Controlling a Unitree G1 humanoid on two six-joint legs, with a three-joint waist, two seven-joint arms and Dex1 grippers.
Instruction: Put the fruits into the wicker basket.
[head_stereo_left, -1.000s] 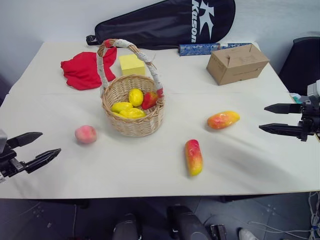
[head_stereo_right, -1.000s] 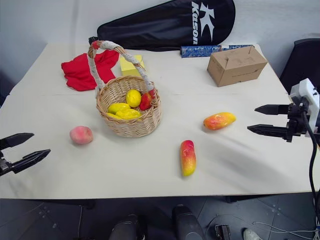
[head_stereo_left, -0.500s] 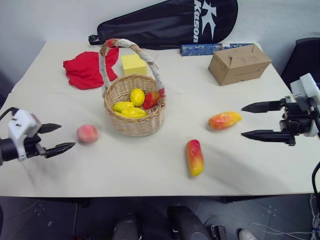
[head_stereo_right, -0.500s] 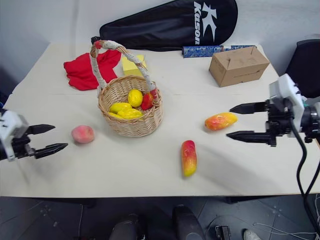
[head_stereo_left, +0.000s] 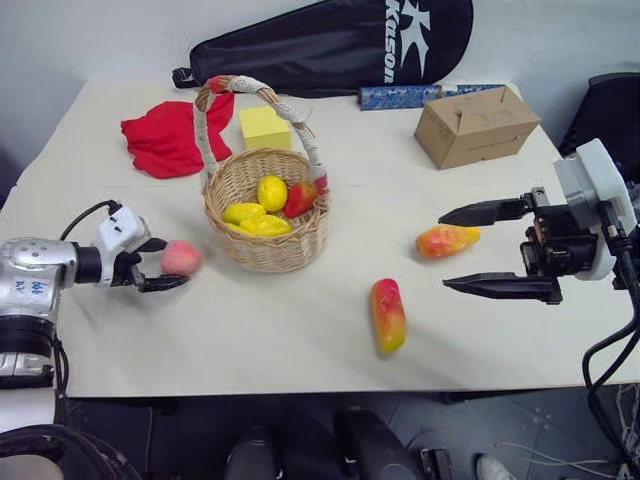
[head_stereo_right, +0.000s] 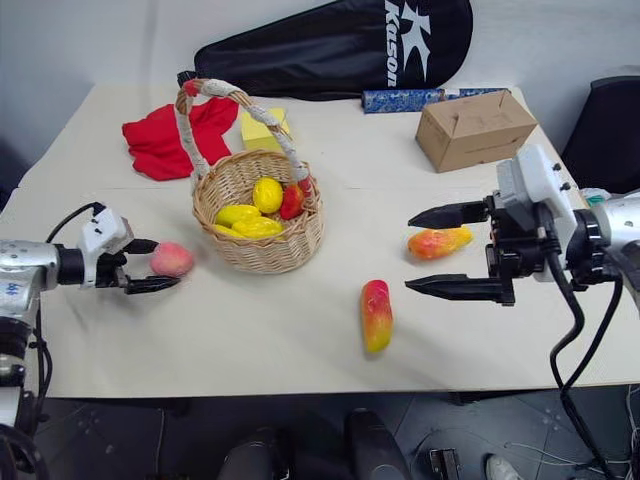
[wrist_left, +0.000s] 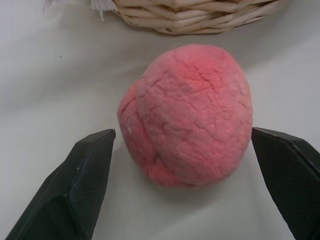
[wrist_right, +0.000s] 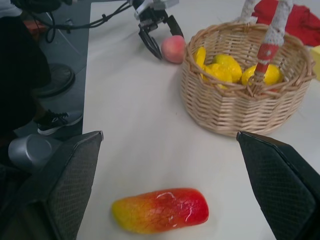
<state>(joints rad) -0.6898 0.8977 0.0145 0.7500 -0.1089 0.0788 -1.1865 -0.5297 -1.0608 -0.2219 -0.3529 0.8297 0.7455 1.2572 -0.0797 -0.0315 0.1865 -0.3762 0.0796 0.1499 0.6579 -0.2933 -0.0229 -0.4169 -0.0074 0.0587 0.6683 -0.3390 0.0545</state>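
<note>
A pink-orange peach (head_stereo_left: 181, 257) lies on the white table to the left of the wicker basket (head_stereo_left: 270, 250). My left gripper (head_stereo_left: 172, 264) is open, with one finger on each side of the peach (wrist_left: 187, 112) and gaps between the fingers and the fruit. The basket holds yellow lemons (head_stereo_left: 271, 192) and a red fruit (head_stereo_left: 300, 199). One mango (head_stereo_left: 447, 240) lies to the right of the basket, a second mango (head_stereo_left: 388, 313) nearer the front edge. My right gripper (head_stereo_right: 409, 253) hovers open above the table beside the right-hand mango, pointing towards the basket.
A red cloth (head_stereo_left: 168, 135) and a yellow cube (head_stereo_left: 264, 128) lie behind the basket. A cardboard box (head_stereo_left: 476, 125), a blue roll (head_stereo_left: 398, 97) and a black racket bag (head_stereo_left: 340, 45) sit at the back. The table's front edge runs close below the near mango.
My left gripper has travelled in from the table's left edge and now straddles the peach. My right gripper has swung left from the table's right edge to beside the right-hand mango.
</note>
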